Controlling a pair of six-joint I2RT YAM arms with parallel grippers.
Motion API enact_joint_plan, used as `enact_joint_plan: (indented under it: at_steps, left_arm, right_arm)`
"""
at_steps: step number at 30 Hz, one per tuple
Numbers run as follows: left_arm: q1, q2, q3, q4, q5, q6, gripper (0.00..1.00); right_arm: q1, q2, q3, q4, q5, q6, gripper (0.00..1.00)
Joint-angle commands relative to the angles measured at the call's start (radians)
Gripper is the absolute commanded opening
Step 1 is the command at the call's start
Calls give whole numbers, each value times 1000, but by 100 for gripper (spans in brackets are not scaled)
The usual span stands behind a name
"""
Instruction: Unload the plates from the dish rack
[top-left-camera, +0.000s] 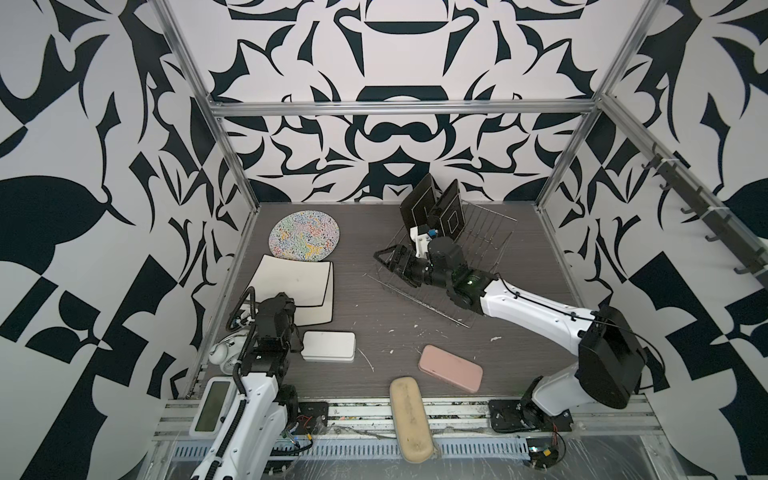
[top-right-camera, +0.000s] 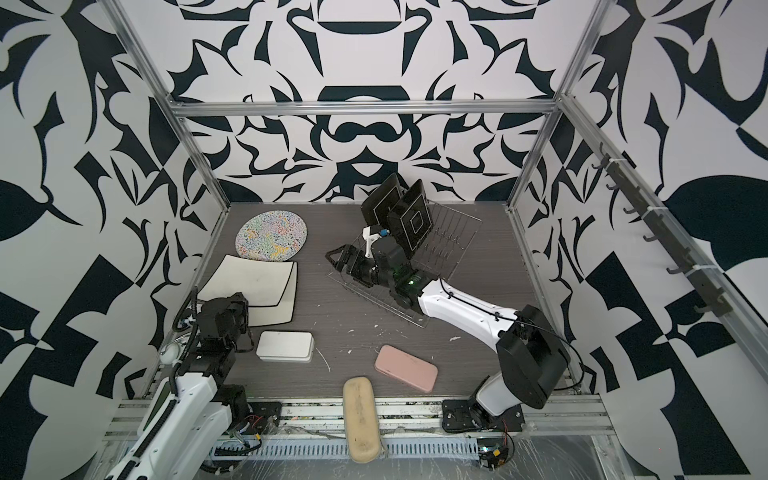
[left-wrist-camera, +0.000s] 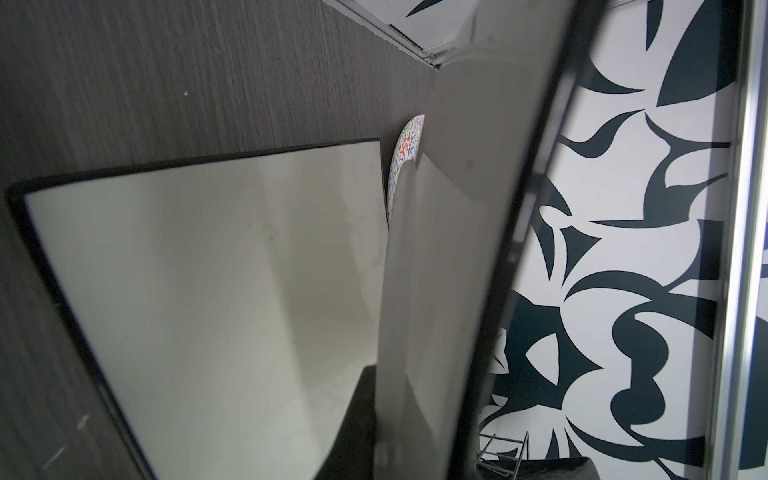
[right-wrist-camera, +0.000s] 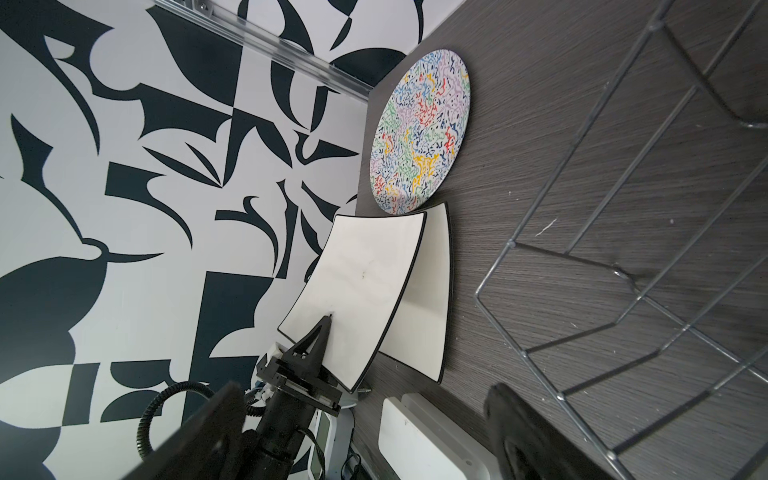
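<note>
The wire dish rack (top-left-camera: 490, 232) (top-right-camera: 453, 232) (right-wrist-camera: 623, 249) sits askew at the back right. Two black square plates (top-left-camera: 417, 201) (top-left-camera: 451, 212) stand upright at its far end. My right gripper (top-left-camera: 392, 266) (top-right-camera: 345, 262) (right-wrist-camera: 365, 436) hovers open over the rack's near-left end, with nothing between its fingers. My left gripper (top-left-camera: 289, 303) (top-right-camera: 243, 301) (left-wrist-camera: 386, 436) is shut on the near edge of a white-backed square plate (top-left-camera: 291, 278) (right-wrist-camera: 361, 282) (left-wrist-camera: 436, 291). That plate tilts above a second white square plate (top-left-camera: 320, 316) (right-wrist-camera: 432, 291) (left-wrist-camera: 208, 291). A round squiggle plate (top-left-camera: 304, 237) (right-wrist-camera: 419, 133) lies flat behind them.
A white tin (top-left-camera: 329, 345) lies just right of the left arm. A pink case (top-left-camera: 451, 368) and a beige case (top-left-camera: 411, 419) lie near the front edge. A white alarm clock (top-left-camera: 220, 351) stands at the left wall. Patterned walls and metal posts enclose the table.
</note>
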Motion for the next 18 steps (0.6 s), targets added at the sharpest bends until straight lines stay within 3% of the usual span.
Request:
enact_joint_plan:
  at_steps: [1,18]
  left_arm:
    - [6,-20,29,198,-9,-2,0]
    - [19,40,42,221,19,-10,0]
  right_arm:
    - [4,-14,39,17,-3,-19,94]
    - [3,-11,45,-10,5,-41,94]
